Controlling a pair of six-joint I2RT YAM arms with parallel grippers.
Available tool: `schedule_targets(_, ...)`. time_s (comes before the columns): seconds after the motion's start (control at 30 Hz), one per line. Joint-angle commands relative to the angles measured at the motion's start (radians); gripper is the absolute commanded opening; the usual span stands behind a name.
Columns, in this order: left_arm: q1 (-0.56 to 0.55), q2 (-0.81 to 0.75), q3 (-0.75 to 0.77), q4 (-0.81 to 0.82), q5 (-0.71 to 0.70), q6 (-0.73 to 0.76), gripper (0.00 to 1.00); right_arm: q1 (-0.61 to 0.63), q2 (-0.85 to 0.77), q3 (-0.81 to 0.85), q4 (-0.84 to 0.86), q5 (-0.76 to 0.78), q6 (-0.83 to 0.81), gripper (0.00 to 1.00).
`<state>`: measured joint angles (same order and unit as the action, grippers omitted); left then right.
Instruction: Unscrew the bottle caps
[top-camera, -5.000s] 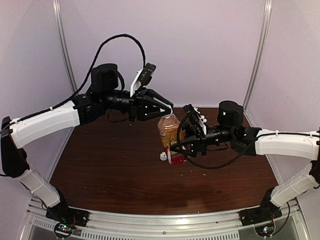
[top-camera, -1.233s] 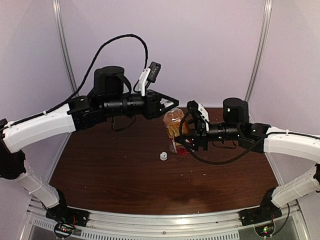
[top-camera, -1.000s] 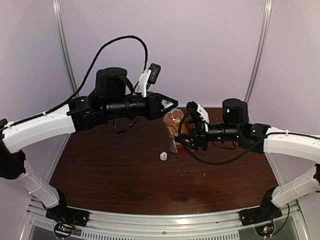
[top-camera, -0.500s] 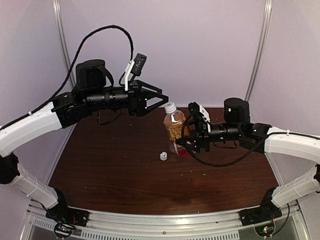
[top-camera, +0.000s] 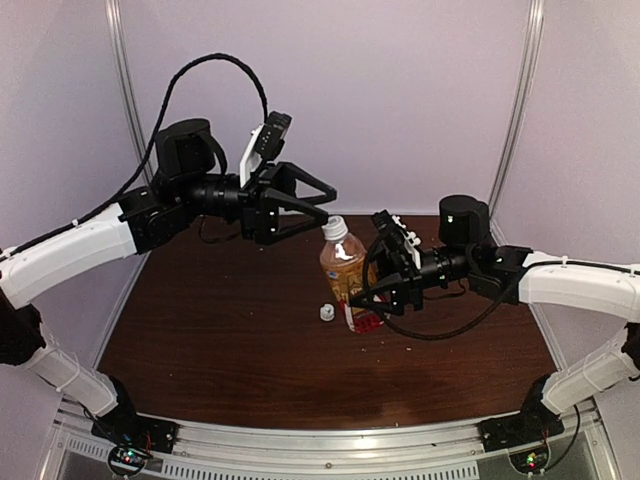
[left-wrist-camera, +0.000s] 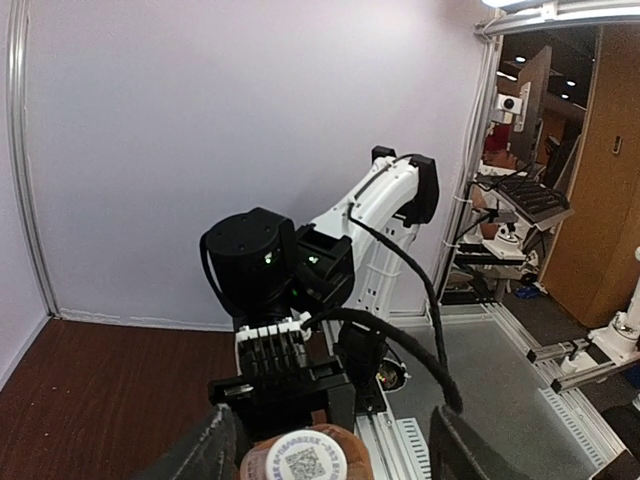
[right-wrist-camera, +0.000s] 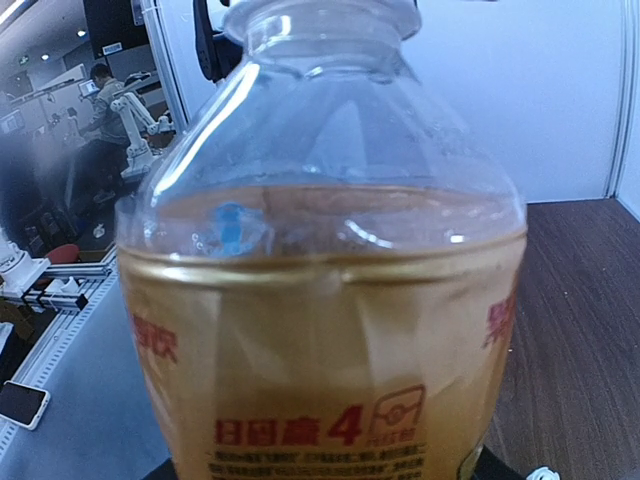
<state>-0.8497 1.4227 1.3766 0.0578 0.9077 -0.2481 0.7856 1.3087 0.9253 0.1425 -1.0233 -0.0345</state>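
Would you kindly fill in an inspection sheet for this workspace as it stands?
Surface: dark wood table.
Job's things: amber bottle, tilted, fitted cap on; loose cap lying on the table beside it; no second bottle seen.
Clutter: nothing seen.
Grippers: left gripper open, jaws just short of the fitted cap; right gripper shut on the bottle's body.
Cables: black cable loops above the left arm; second cable hangs under the right wrist.
Surroundings: pale walls, metal rail at near edge.
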Motion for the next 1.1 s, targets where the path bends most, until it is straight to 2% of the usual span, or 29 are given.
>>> schedule_targets(0.0,0.001,0.038,0.023,0.087,0.101,0.018,0.67,-0.002,0.016,0.033,0.078,-0.086,0.048,0.37)
schedule_targets(0.27,0.0,0.078,0.016,0.113,0.108,-0.003,0.61,-0.003,0.026,0.035,0.094,-0.105,0.079,0.37)
schedule_targets(0.6,-0.002,0.081,-0.024,0.151,0.126,-0.028,0.38,-0.002,0.028,0.03,0.086,-0.076,0.075,0.37)
schedule_targets(0.77,-0.003,0.075,-0.045,0.152,0.12,-0.029,0.4,-0.002,0.02,0.032,0.073,-0.059,0.067,0.37)
schedule_targets(0.87,-0.003,0.071,-0.05,0.152,0.116,-0.031,0.37,-0.002,0.021,0.031,0.07,-0.052,0.066,0.37)
schedule_targets(1.07,-0.002,0.062,-0.055,0.16,0.093,-0.045,0.23,-0.002,0.013,0.026,0.049,-0.027,0.049,0.37)
